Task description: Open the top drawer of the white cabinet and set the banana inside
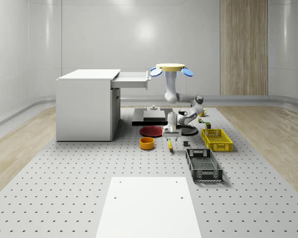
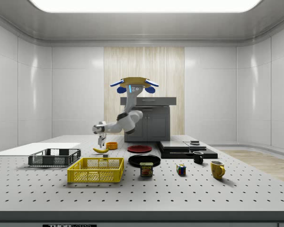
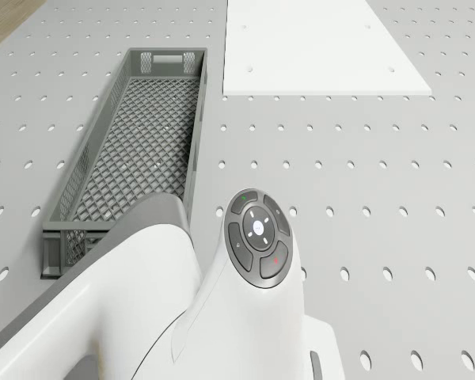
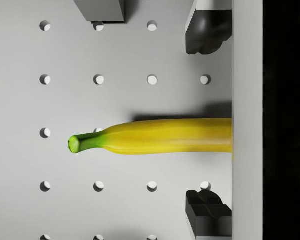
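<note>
The yellow banana [image 1: 170, 145] [image 2: 101, 150] lies flat on the perforated table, between an orange bowl and the baskets. My gripper [image 1: 171, 132] [image 2: 101, 142] points straight down just above it. In the wrist view the banana [image 4: 160, 136] runs crosswise between the two dark fingertips [image 4: 207, 30], and the gripper [image 4: 205, 121] is open with a gap on both sides of the fruit. The drone [image 1: 171, 67] [image 2: 133, 84] hovers above the table beside the white cabinet [image 1: 84, 106], with the arm reaching down from it. The cabinet's top drawer [image 1: 133, 79] stands pulled out.
An orange bowl [image 1: 147, 143], a red plate [image 1: 151, 131] and a black plate [image 1: 187, 131] lie near the banana. A yellow basket [image 1: 217, 139] and a dark grey basket [image 1: 203, 165] [image 3: 134, 150] sit toward the whole-scene view's right. A white slab [image 1: 146, 208] lies in front.
</note>
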You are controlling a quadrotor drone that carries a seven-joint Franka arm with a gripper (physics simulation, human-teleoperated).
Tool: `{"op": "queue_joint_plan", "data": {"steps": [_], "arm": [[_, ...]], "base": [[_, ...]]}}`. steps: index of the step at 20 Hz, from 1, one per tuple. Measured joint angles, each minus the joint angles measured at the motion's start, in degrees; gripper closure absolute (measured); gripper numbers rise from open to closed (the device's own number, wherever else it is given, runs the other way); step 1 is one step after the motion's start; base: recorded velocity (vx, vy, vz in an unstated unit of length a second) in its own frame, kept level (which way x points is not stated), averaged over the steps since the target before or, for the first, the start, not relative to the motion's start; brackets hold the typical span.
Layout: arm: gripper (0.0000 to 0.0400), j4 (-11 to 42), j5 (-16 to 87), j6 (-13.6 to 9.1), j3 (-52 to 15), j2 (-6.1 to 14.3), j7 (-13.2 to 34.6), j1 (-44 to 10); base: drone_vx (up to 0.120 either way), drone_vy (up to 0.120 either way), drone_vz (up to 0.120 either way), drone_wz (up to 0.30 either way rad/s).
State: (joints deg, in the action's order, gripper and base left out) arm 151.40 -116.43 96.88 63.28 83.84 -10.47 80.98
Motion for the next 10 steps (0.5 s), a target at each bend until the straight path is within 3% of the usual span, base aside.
{"op": "queue_joint_plan", "data": {"steps": [10], "arm": [[0.0, -4.2, -2.9, 0.9, -2.5, -2.4, -0.2, 3.2]], "base": [[0.0, 0.0, 0.0, 0.0]]}}
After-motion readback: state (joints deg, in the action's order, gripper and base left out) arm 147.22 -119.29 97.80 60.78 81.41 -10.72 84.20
